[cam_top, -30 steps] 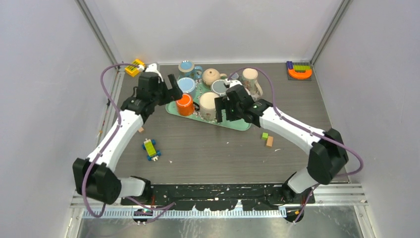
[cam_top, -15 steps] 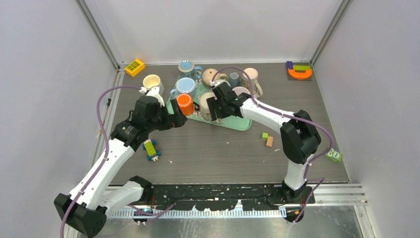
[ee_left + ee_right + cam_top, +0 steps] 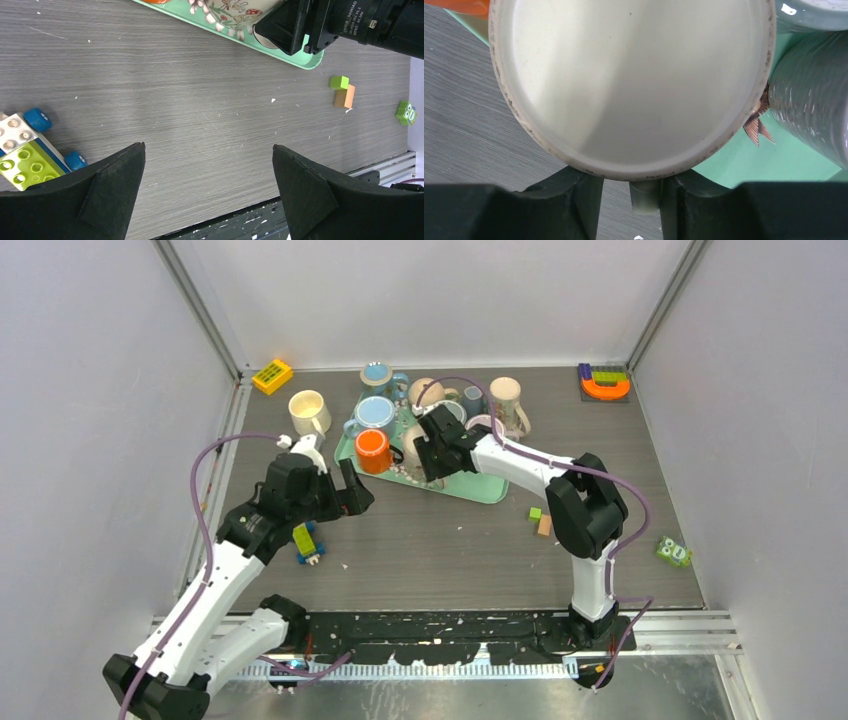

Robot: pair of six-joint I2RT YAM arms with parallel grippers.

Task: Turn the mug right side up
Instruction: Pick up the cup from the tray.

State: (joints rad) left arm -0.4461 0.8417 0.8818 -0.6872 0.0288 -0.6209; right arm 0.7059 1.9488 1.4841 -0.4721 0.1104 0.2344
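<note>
Tabletop [image 3: 450, 550] of grey wood grain carries a green tray [image 3: 485, 487] crowded with mugs. The cream mug [image 3: 629, 80] stands upside down at the tray's near edge, its flat base facing the right wrist camera. An orange mug [image 3: 372, 451] sits on one side of it and a grey-green mug [image 3: 809, 100] just beside it on the other.

It looks like glazed ceramic, so it is probably rigid, fairly heavy for its size, slick on the wall and liable to chip against its close neighbours. The handle [image 3: 644, 198] is the likeliest hold, since the body seems too broad for the fingers.

The right tool [image 3: 631, 178] straddles that handle with its jaws partly apart. One finger looks to be against the handle, and a strip of tabletop shows between the handle and the other finger, so I judge the grip not yet clamped.

The left tool [image 3: 208, 150] hangs over bare tabletop near a toy block car [image 3: 25, 150], jaws spread wide and holding nothing.
</note>
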